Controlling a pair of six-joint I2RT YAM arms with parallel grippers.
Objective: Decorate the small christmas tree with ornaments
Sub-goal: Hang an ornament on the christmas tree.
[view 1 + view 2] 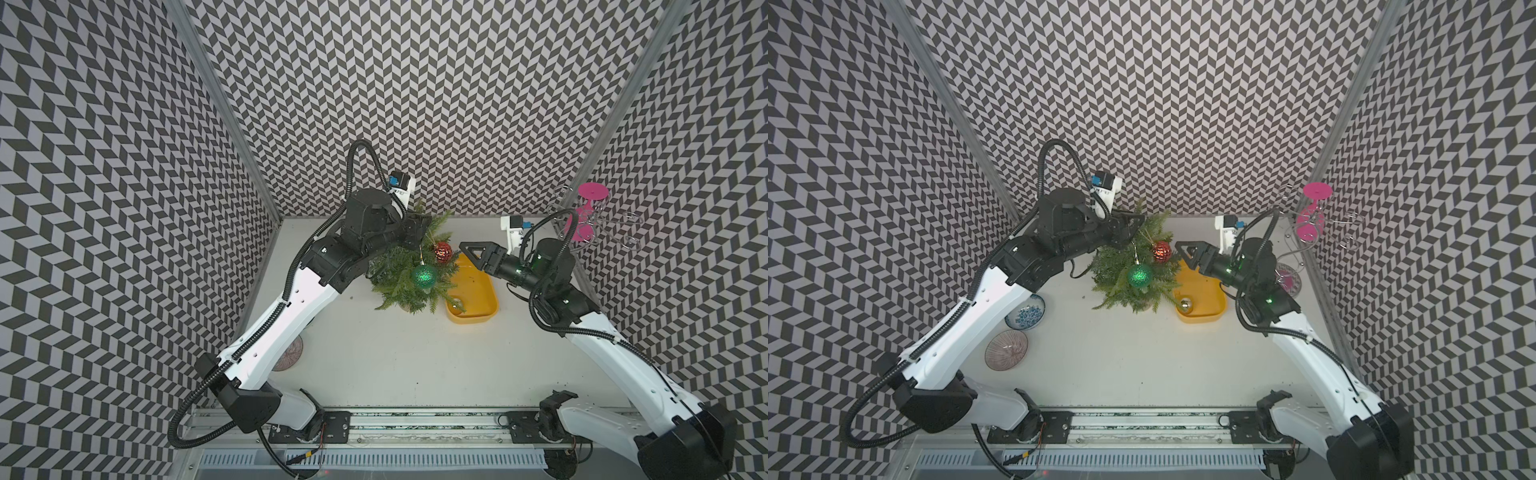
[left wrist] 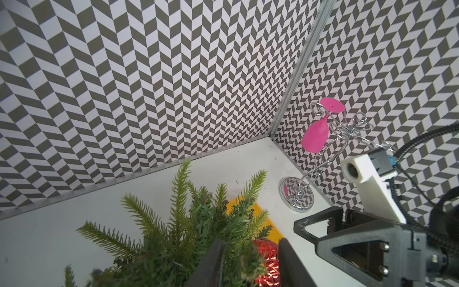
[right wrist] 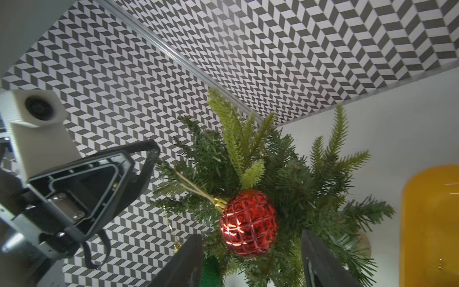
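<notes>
The small christmas tree [image 1: 405,276] stands at the back of the table in both top views. On it hang two ornaments, a glittery green ball [image 1: 424,277] and a patterned red ball [image 1: 443,251]. A pale gold ornament [image 1: 1185,306] lies in the yellow tray [image 1: 482,295] beside the tree. My left gripper [image 2: 250,241] is at the treetop, jaws apart, with only needles between them. The right gripper [image 3: 250,234] stands open just right of the red ball [image 3: 248,222], which hangs free by its gold thread.
A chrome wire rack with a pink glass [image 1: 590,208] stands in the back right corner. A bowl of blue bits [image 1: 1025,316] and a ribbed glass bowl [image 1: 1007,350] sit by the left arm. The rack's shiny round base lies under the right arm.
</notes>
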